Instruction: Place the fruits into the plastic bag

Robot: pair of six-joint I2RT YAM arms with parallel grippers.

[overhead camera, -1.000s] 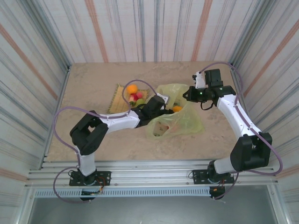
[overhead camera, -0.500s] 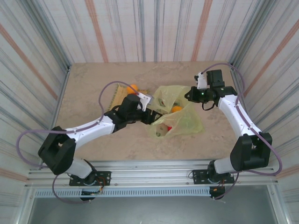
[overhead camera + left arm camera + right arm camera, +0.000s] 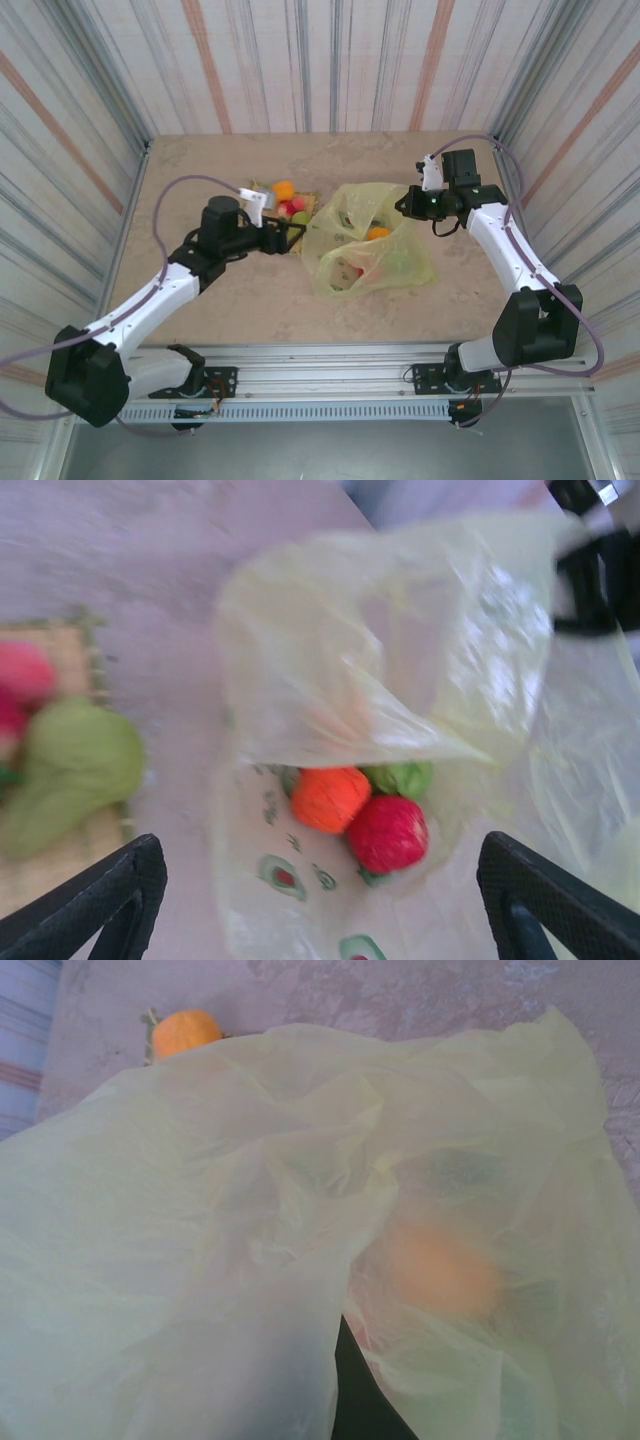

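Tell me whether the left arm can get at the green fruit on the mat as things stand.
Probably yes. The left gripper is open and empty, close beside the mat, and the green fruit lies uncovered there, outside the plastic bag; nothing sits between them.
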